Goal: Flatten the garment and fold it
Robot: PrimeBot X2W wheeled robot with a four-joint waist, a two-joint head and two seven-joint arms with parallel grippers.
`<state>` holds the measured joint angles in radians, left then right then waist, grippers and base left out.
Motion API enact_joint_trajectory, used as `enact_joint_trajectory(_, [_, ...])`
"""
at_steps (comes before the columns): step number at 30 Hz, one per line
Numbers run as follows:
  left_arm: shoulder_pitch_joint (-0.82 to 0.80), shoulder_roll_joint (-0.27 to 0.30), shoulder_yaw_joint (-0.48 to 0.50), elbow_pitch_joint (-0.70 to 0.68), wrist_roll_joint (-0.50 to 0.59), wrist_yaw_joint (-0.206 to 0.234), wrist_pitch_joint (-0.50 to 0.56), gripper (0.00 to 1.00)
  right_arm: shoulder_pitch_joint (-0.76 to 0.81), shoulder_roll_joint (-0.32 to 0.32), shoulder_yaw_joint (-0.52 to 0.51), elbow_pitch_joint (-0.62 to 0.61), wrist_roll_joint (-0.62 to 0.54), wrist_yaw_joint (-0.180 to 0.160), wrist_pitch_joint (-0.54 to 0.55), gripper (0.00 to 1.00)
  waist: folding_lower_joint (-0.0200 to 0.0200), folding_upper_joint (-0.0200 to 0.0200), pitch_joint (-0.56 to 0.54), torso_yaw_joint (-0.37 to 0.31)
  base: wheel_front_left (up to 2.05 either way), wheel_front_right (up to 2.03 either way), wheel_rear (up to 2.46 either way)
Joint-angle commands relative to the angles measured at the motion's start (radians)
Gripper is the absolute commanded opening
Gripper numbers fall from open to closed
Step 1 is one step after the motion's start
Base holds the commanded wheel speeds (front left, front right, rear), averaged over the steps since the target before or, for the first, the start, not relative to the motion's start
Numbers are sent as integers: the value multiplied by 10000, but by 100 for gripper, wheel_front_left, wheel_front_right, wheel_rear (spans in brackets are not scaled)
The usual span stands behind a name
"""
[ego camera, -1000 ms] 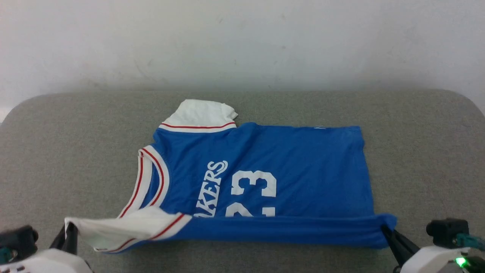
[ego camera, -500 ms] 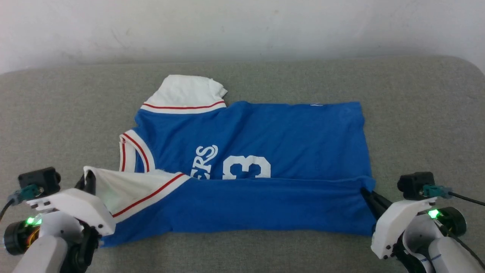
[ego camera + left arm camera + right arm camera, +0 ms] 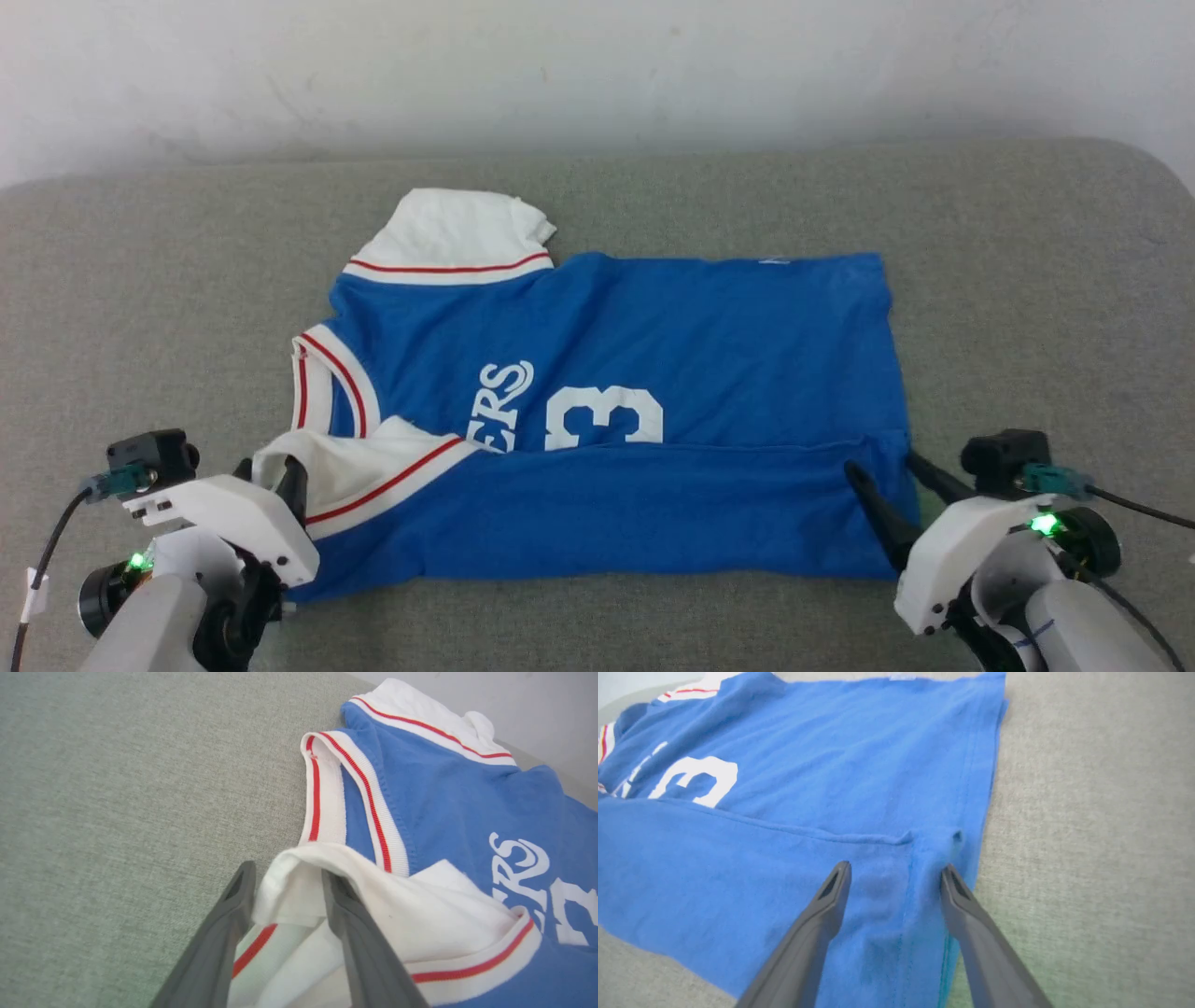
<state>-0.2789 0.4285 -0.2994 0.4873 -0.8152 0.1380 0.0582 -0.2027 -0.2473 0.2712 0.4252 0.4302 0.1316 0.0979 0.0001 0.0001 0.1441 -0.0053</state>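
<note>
Bright blue garment [image 3: 653, 355] spread sideways on a grey padded surface [image 3: 140, 280], collar [image 3: 327, 383] toward the robot's left, hem toward its right; near long edge folded up over the front as a blue band [image 3: 607, 504], hiding the lower part of the white lettering [image 3: 504, 406] and of the number [image 3: 607, 420]; far sleeve [image 3: 457, 229] white and crumpled, pointing at the pale wall [image 3: 597, 65] behind; near sleeve [image 3: 373, 462] white with a red stripe, turned over just beside the collar. Left gripper [image 3: 287, 872] at that near sleeve, fingers parted to a middling gap, a rumpled fold of white cloth standing between them and draped against one finger, not pinched flat; right gripper [image 3: 895, 868] at the hem-side end of the band, fingers spread wide over blue cloth with a small pucker beyond the tips, nothing clamped, contact with the fabric impossible to tell. Bare grey padding all round the cloth; low in the head view, two white wrist housings with green lights [image 3: 1041, 525] and black cameras [image 3: 149, 453] covering the garment's near corners; a thin cable [image 3: 42, 551] trailing from the left one.
</note>
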Motion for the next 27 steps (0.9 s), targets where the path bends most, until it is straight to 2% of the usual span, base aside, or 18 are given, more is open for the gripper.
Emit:
enact_joint_trajectory(1, [-112,8,49,38,-72,-125,-84,100,86,-77,-65,-103,29,-9,-320,100,-1,-1,-283,24,0,0,0])
enact_joint_trajectory(4, [47,245,149,-177,-158,-179,-10,100,482,-78,-349,-507,-49,-9,-895,100,-1,-1,-594,71,0,0,0])
enact_joint_trajectory(9, [510,991,506,-1302,-441,43,644,100,1225,-4,-799,-1663,-581,-9,-967,100,-1,-1,-941,19,0,0,0])
enact_joint_trajectory(16, [1366,2484,663,-3494,-956,425,2908,100,2421,537,-1659,-4031,-1577,-9,-500,100,-1,-1,-884,-201,0,0,0])
enact_joint_trajectory(19, [1817,2944,606,-4141,-1392,597,4098,100,2792,782,-1785,-4833,-1748,-9,-218,100,-1,-1,-749,-411,0,0,0])
enact_joint_trajectory(23, [2202,3177,473,-4484,-1728,824,5001,100,3063,1021,-1833,-5436,-1821,-9,45,100,-1,-1,-576,-679,0,0,0])
enact_joint_trajectory(27, [2458,3162,298,-4282,-1858,1018,5418,100,3101,1168,-1772,-5646,-1836,-9,188,100,-1,-1,-422,-969,0,0,0])
